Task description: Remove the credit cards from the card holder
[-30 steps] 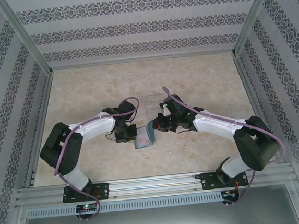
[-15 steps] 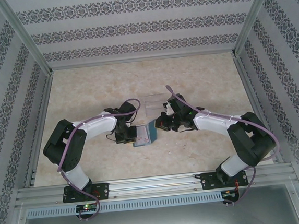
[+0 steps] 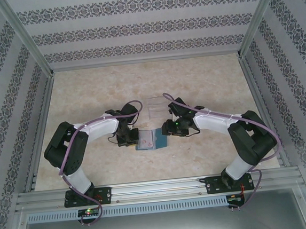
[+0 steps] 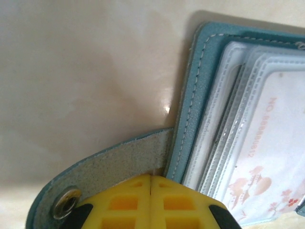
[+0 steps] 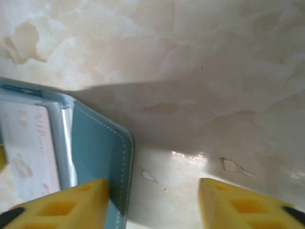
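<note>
The teal-blue card holder (image 3: 149, 140) lies open on the table between the two arms. Its clear sleeves hold a pale credit card with pink print (image 4: 269, 157), also seen in the right wrist view (image 5: 28, 143). My left gripper (image 4: 151, 177) is shut, its yellow tips touching where the closure tab (image 4: 114, 164) joins the holder's left edge (image 4: 190, 109). No gap shows between the jaws. My right gripper (image 5: 152, 200) is open at the holder's right side. Its left finger (image 5: 71, 202) rests on the teal cover panel (image 5: 97, 143), and the other finger stands over bare table.
A clear plastic box (image 3: 155, 106) stands just behind the holder, between the two wrists. The marbled tabletop (image 3: 203, 78) stretches away on all sides. Patterned walls and metal rails (image 3: 32, 47) close in the workspace.
My right gripper has gone from shut to open, letting go of the holder's right panel, and has shifted slightly right. The left gripper stays shut in place.
</note>
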Motion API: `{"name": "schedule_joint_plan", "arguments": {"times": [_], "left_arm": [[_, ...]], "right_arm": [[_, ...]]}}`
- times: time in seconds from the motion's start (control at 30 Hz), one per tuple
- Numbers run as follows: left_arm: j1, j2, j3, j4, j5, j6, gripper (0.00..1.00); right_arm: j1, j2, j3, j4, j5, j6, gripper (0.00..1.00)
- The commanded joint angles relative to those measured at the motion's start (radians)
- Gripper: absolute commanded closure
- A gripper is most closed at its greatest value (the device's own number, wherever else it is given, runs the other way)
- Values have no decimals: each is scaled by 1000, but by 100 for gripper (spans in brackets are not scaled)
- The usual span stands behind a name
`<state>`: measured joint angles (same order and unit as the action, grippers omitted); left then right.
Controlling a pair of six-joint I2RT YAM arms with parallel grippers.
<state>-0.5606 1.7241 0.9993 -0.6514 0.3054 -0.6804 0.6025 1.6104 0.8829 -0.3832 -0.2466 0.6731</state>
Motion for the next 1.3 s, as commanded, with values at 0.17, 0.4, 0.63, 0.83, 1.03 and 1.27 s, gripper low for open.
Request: {"name": "schedule_joint_plan", "arguments": {"times": [0.17, 0.4, 0.63, 0.83, 1.03, 1.27], "left_arm": [[9, -9, -25, -16, 16, -10, 97], [10, -27, -25, -6, 26, -29, 97], [13, -56, 12, -1, 47, -49, 97], [34, -80, 52, 9, 52, -68, 97], [48, -74, 61, 36, 93, -71, 96], [48, -75, 49, 62, 115, -63, 96]], "right_arm": [[110, 88, 105, -203, 314, -111, 24], [169, 138, 122, -258, 455, -154, 11], [180, 159, 138, -271, 554, -242, 10], [181, 184, 197, -252, 557, -334, 10], [180, 141, 220, -280, 489, -319, 12], [173, 26, 212, -286, 337, -231, 21]]}}
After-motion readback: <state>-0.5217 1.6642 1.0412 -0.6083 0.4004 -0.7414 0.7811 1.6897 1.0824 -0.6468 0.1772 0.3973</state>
